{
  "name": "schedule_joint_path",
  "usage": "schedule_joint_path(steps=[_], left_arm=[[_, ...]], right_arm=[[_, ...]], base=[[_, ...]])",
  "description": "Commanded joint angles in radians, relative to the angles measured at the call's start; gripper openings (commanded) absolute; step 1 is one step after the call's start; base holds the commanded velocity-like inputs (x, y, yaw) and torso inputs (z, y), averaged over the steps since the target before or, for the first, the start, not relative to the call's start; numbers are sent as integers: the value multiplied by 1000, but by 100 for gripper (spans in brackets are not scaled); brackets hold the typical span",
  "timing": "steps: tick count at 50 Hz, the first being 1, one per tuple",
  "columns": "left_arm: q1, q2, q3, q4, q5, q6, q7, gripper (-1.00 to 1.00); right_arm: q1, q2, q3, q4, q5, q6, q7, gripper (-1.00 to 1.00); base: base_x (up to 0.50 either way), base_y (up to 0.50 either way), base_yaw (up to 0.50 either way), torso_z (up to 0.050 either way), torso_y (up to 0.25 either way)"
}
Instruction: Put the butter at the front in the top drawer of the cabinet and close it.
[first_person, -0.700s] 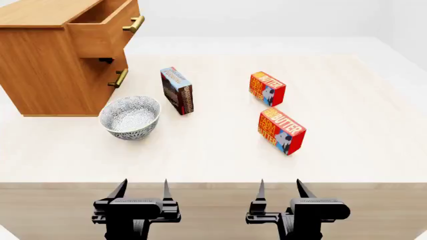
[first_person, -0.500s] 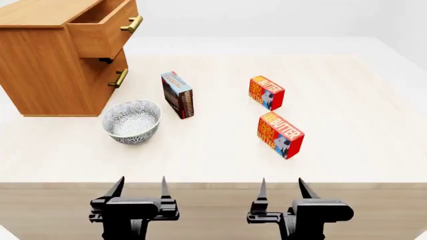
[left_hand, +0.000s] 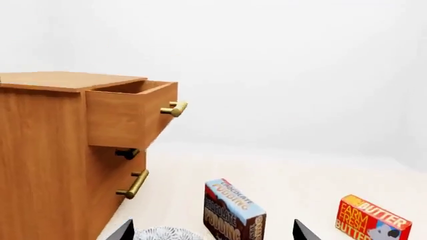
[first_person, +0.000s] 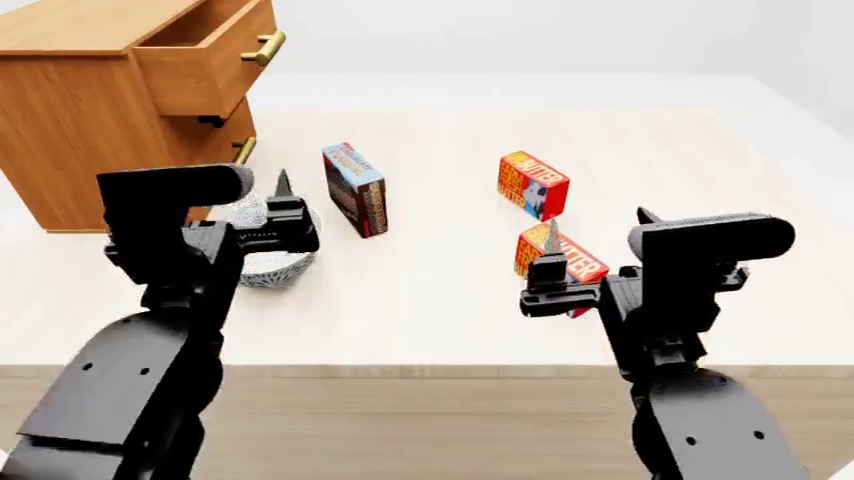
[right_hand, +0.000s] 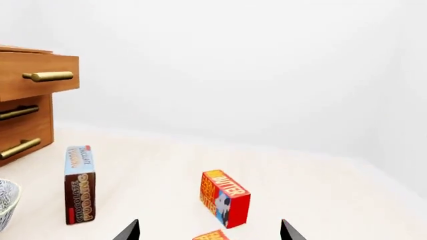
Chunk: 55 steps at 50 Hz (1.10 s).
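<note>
butter (first_person: 577, 264) first, the front carton, and it sits on the table (first_person: 441, 290) right behind the right gripper (first_person: 601, 280), partly hidden by that gripper's black body in the head view. that's the key relation: the carton lies just ahead of the right arm, slightly toward the middle, while the left gripper (first_person: 267, 225) is well across the table over by the bowl (first_person: 274, 265). so the right arm is clearly the nearer one, by my read. the carton's long axis runs at a slant, angling away and toward the robot's left, so the wrist would likely need a turn to span the short side. right jaws stand spread, both tips showing wide apart in the right wrist view with only a sliver of the front carton's top between them. left jaws spread too, holding nothing. further back, the second butter carton (first_person: 533, 184) stands apart, and the chocolate pudding box (first_person: 355, 190) stands left of it. farthest off on the left, the cabinet (first_person: 94, 120), its top drawer (first_person: 214, 60) already pulled out and waiting.
</note>
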Motion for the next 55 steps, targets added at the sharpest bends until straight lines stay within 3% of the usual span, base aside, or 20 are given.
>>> schedule_joint_path(steps=[1, 3, 8, 14, 21, 55], left_arm=[[-591, -45, -30, -136, -94, -501, -26, 100], [-714, -54, 4, -256, -83, -498, -16, 100], [-921, -65, 66, -527, -72, -415, 51, 100], [-1067, -86, 168, -759, -32, -320, 110, 100], [-1179, -78, 190, -901, -8, -275, 115, 100], [-1162, -63, 201, -910, -33, -238, 132, 100]], right_arm=[[529, 79, -15, -79, 75, 649, -68, 100], [611, 102, -2, 0, 183, 650, -17, 100], [757, 173, 62, 148, 629, 649, 309, 100], [860, 197, 78, 245, 761, 646, 416, 100], [902, 216, 87, 291, 898, 643, 507, 100], [867, 251, 85, 258, 1049, 563, 564, 100]], base=[[0, 0, 0, 0, 0], [0, 0, 0, 0, 0], [0, 0, 0, 0, 0], [0, 0, 0, 0, 0], [0, 0, 0, 0, 0], [323, 3, 0, 0, 0]])
